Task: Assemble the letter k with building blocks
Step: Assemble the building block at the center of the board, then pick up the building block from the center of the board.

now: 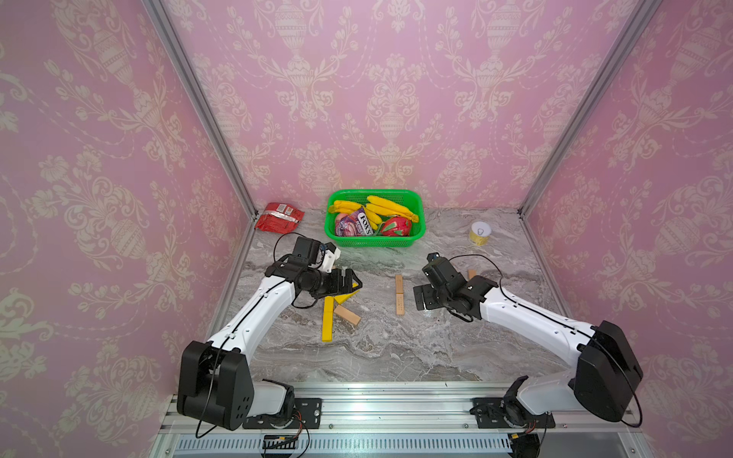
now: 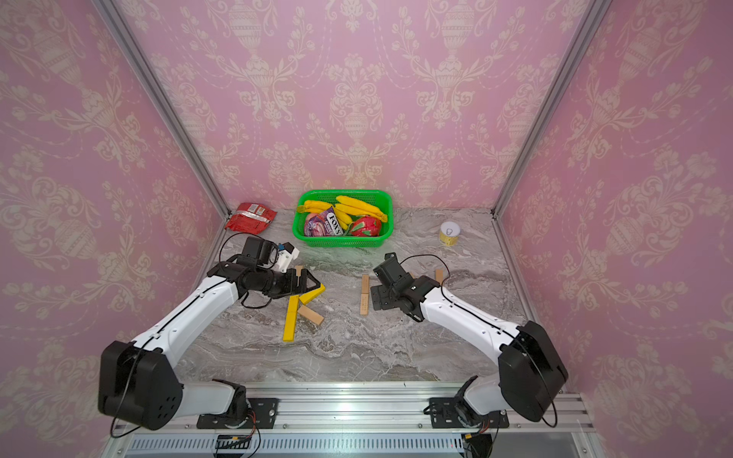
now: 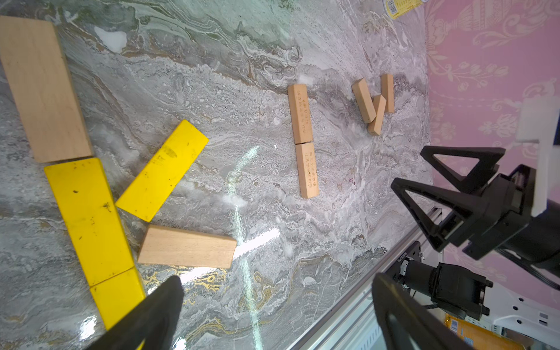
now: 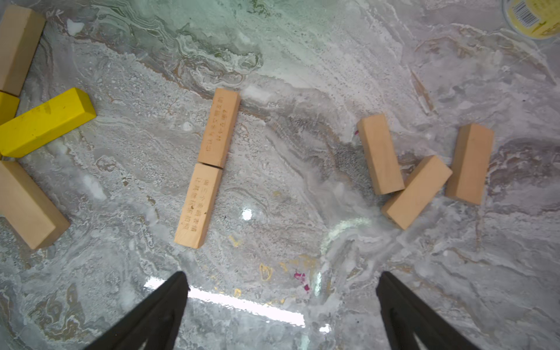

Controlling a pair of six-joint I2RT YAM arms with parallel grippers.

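Marble-grey surface [image 1: 396, 349] carries everything in both top views. A letter k [image 1: 337, 307] of yellow and wood blocks lies on its left half, partly under the left gripper [image 1: 349, 280]. Two wood blocks [image 1: 399, 295] lie end to end near the middle, just beside the right gripper [image 1: 423, 298]. A green basket [image 1: 373, 242] of fruit, a red packet [image 1: 279, 216] and a yellow can [image 1: 480, 233] sit toward the back. In the left wrist view the stem [image 3: 88, 218] runs wood, yellow, yellow, with a yellow slanted block [image 3: 162, 171] and a wood slanted block [image 3: 188, 247] beside it. The left fingers [image 3: 151, 318] stand wide apart with nothing between them, and the right gripper [image 3: 409, 166] is spread too. Three loose wood blocks [image 3: 374, 103] bunch together, with the two-block line between them and the k. In the right wrist view the right fingers [image 4: 157, 315] are wide apart over bare surface, holding nothing. The two wood blocks [image 4: 209, 172] and the three loose wood blocks [image 4: 418, 175] lie flat and untouched.
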